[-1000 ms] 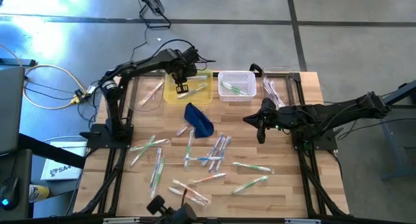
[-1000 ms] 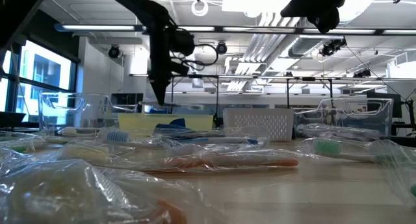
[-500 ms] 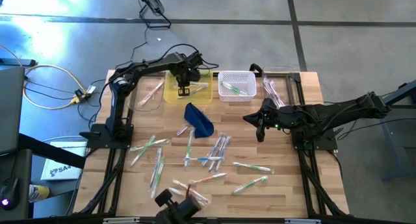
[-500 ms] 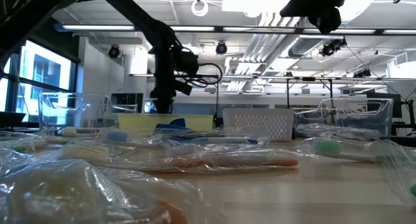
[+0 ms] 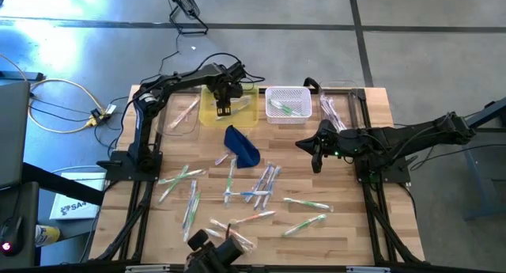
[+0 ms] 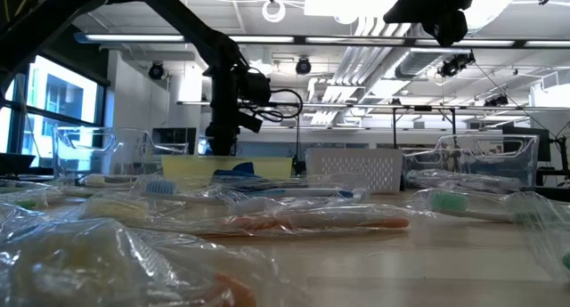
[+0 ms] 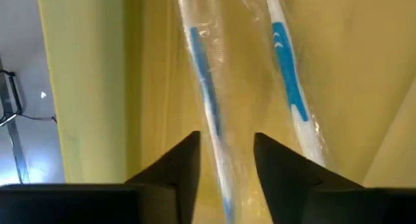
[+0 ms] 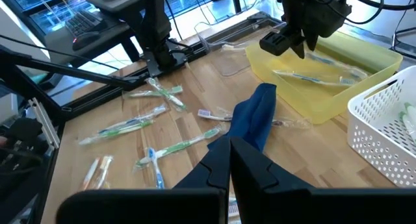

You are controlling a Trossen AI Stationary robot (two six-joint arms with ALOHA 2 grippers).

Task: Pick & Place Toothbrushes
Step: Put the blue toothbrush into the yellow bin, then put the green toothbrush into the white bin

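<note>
High view. Wooden table point(image 5: 364, 225) with four bins along the far edge: clear bin point(image 5: 183, 115), yellow bin point(image 5: 247, 115), white basket point(image 5: 288, 104), second clear bin point(image 5: 341, 99). Left gripper point(image 5: 224, 107) reaches down into the yellow bin, over two wrapped toothbrushes there. Right gripper point(image 5: 315, 164) hangs above the table's middle right, near no toothbrush. Blue pouch point(image 5: 242, 145) lies just in front of the yellow bin. Loose toothbrushes point(image 5: 261, 186) are scattered across the table's near half, in green, blue, pink and orange; a few more lie in the basket and in both clear bins.

Low view. Wrapped toothbrushes fill the foreground, one orange point(image 6: 312, 222), one with a green head point(image 6: 450, 200). Left arm comes down behind the yellow bin point(image 6: 227, 167); its fingertips are hidden by the bin's wall. White basket point(image 6: 354, 169) stands beside it.

Left wrist view. Two dark fingers point(image 7: 179, 169) stand apart, holding nothing. A wrapped blue-and-white toothbrush point(image 7: 205, 94) lies on the yellow floor and runs between them; a second one point(image 7: 289, 87) lies just beside it.

Right wrist view. Right fingers point(image 8: 224, 162) are pressed together, empty, pointing toward the pouch point(image 8: 255, 117). Farther off, the left gripper point(image 8: 289, 42) is in the yellow bin point(image 8: 325, 97), with toothbrushes point(image 8: 156, 149) strewn on the wood beyond the pouch.
</note>
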